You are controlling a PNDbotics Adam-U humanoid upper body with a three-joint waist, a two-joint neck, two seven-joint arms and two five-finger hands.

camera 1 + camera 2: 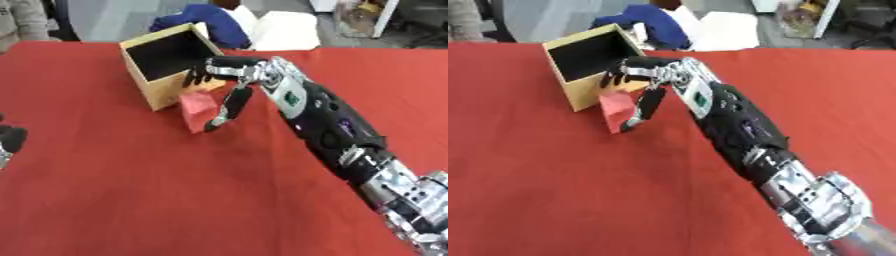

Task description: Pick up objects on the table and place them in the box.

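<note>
— What is happening on the red table (131,200)?

— The robot's right hand (229,75) is reaching in from the lower right, its fingers (199,75) curling over the top of a pink block (198,109) while the thumb (229,107) is pressing along the block's right side.

— Where is the block sitting?

— It is standing on the cloth, just in front of the near wall of the wooden box (166,95), which is standing open at the top.

— And the left hand (9,142)?

— Only a dark sliver is showing at the left edge; I cannot tell how its fingers are set.
</note>
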